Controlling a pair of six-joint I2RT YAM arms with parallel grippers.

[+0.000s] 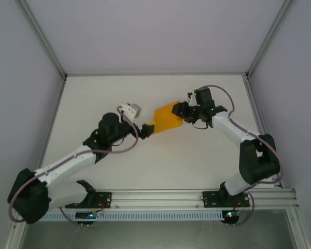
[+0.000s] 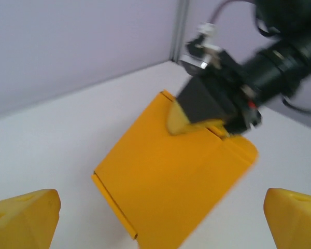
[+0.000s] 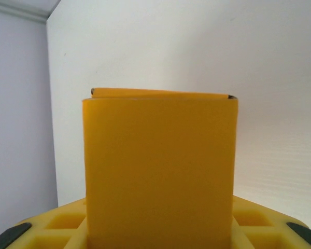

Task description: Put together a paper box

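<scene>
The paper box (image 1: 167,118) is an opened-out orange-yellow card box held above the table's middle, tilted. My right gripper (image 1: 182,114) is shut on its far end. In the right wrist view the paper box (image 3: 160,166) stands up between my yellow fingers (image 3: 54,228), with a folded edge on top. In the left wrist view the paper box (image 2: 171,176) slopes up to the right arm's black wrist (image 2: 233,98), whose yellow finger presses on its upper end. My left gripper (image 2: 160,207) is wide open, one fingertip on each side of the box's near end, touching nothing. It sits at the card's left corner (image 1: 147,127).
The white table (image 1: 160,166) is walled by pale panels with metal corner posts (image 1: 46,46). An aluminium rail (image 1: 197,197) carrying both arm bases runs along the near edge.
</scene>
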